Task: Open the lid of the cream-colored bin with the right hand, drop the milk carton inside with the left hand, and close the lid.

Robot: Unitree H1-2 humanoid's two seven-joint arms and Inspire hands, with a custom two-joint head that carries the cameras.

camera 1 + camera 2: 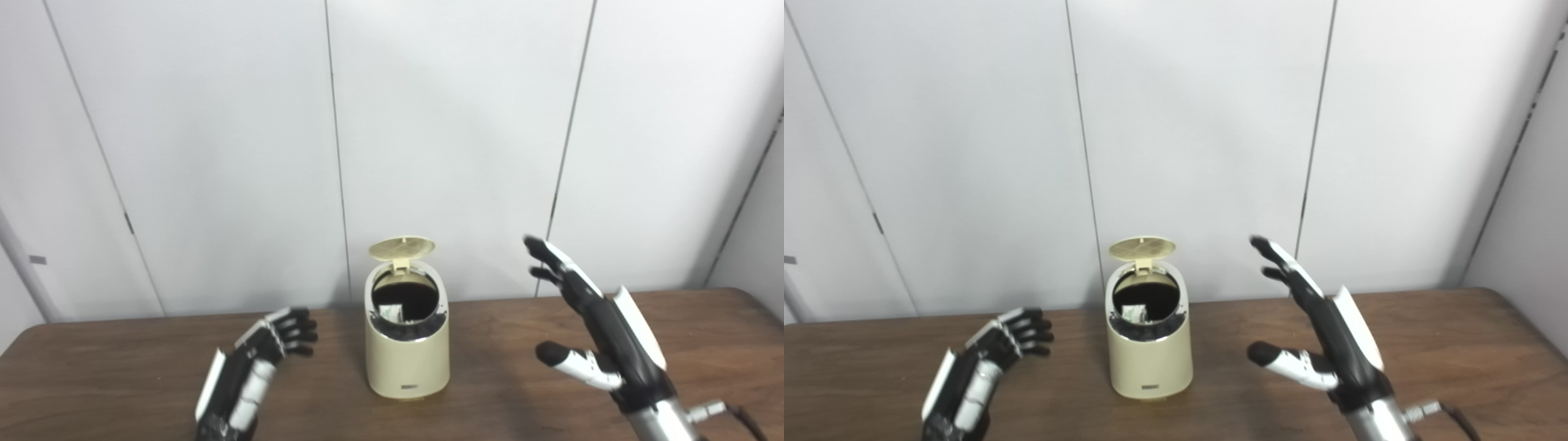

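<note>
The cream-colored bin stands in the middle of the wooden table. Its round lid is up, hinged at the back. The milk carton lies inside the dark opening, only a pale corner showing; it also shows in the right eye view. My left hand is in the air to the left of the bin, empty, fingers loosely curled toward it. My right hand is raised to the right of the bin, fingers spread and thumb out, holding nothing, clear of the lid.
A white panelled wall runs right behind the table's far edge, close behind the bin. Bare tabletop lies on both sides of the bin and in front of it.
</note>
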